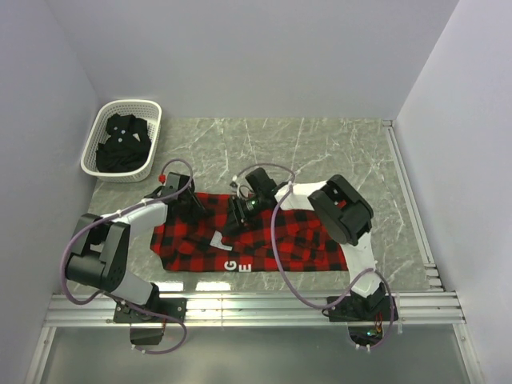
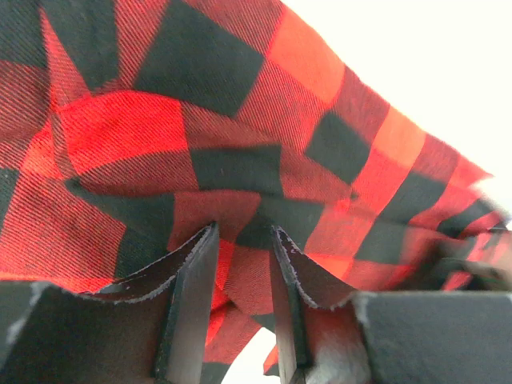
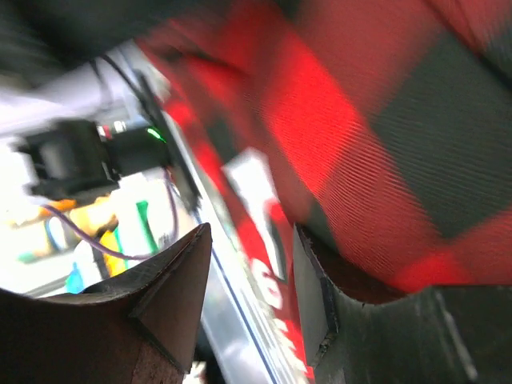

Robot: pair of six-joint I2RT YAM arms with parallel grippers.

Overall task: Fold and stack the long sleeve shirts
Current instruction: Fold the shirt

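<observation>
Left pincer (image 2: 244, 240): jaws a little apart, a fold of the red-and-black flannel shirt (image 2: 200, 128) in the gap. Cannot tell if it is pinched.

Right pincer (image 3: 252, 240): jaws apart, nothing between them; flannel drapes against one finger. View blurred.

Top view: flannel lies spread on the table (image 1: 336, 152), toward 6 o'clock. Left pincer at the shirt's 10 o'clock corner, right pincer just left of its middle.

Black shirt (image 1: 122, 144) is crumpled in the basket (image 1: 128, 104) at 10 o'clock.

Handling, my judgement: light, limp cloth, no stiffness, so it will sag and drag. Weave looks grippy. Take doubled edges or seams at two well-separated points.
</observation>
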